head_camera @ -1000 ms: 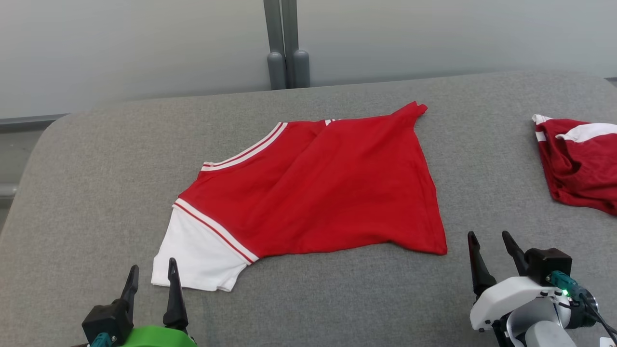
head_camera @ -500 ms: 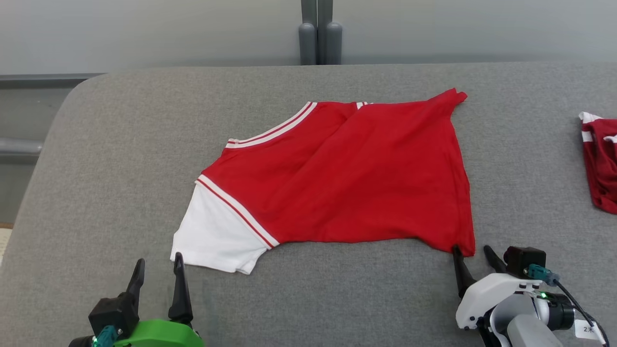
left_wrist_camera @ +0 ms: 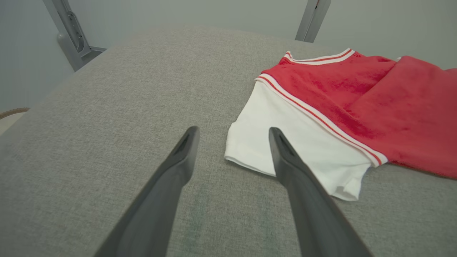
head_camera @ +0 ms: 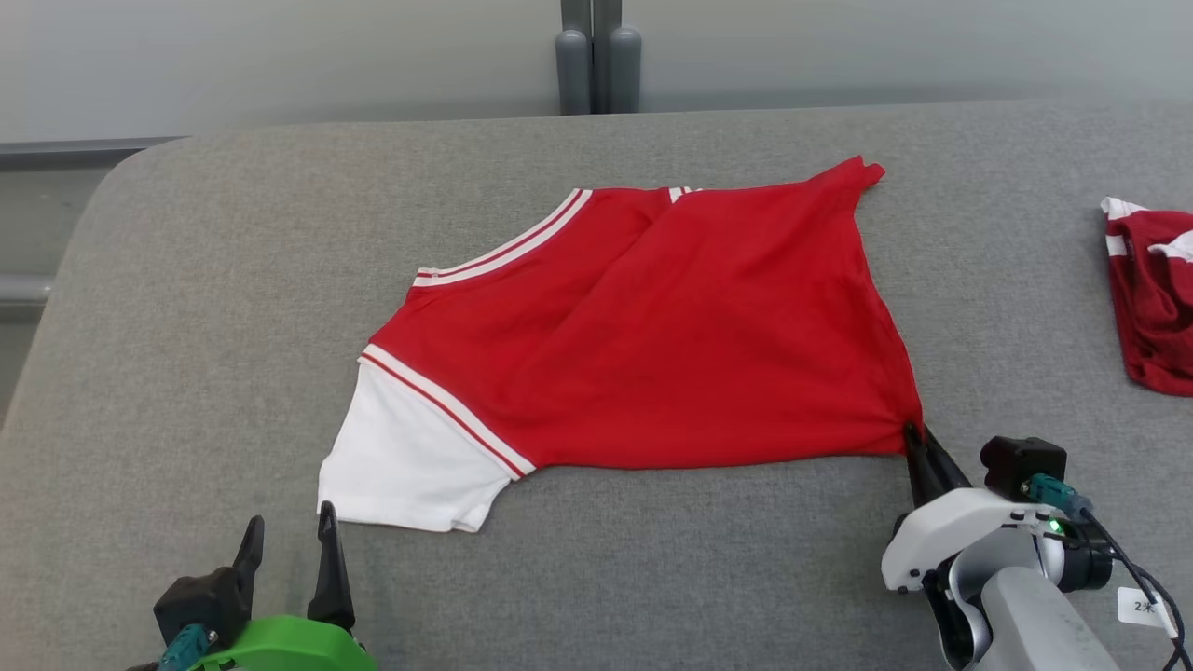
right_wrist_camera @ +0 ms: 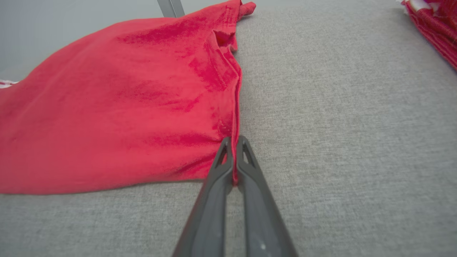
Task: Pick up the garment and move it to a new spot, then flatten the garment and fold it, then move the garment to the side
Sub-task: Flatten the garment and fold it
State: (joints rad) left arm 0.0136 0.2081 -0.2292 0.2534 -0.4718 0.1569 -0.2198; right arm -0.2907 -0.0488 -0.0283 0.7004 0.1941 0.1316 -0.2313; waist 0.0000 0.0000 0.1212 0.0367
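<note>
The garment [head_camera: 671,326] is a red shirt with a white sleeve [head_camera: 401,466] and white-striped trim, lying spread on the grey padded table [head_camera: 233,261]. My right gripper [head_camera: 916,438] is shut on the garment's near right corner; in the right wrist view the red cloth [right_wrist_camera: 125,107] is pinched between its closed fingers [right_wrist_camera: 234,142]. My left gripper [head_camera: 287,527] stands open just in front of the white sleeve's near edge. In the left wrist view its fingers [left_wrist_camera: 232,134] straddle the sleeve's corner [left_wrist_camera: 257,142], above the cloth.
A second red and white garment [head_camera: 1151,298] lies bunched at the table's right edge. Grey posts [head_camera: 592,56] stand behind the table against a pale wall. Bare grey table lies to the left and along the front.
My right gripper moved down and to the left onto the garment's near right corner and closed on it. The left gripper stayed open near the sleeve. The camera shifted between frames.
</note>
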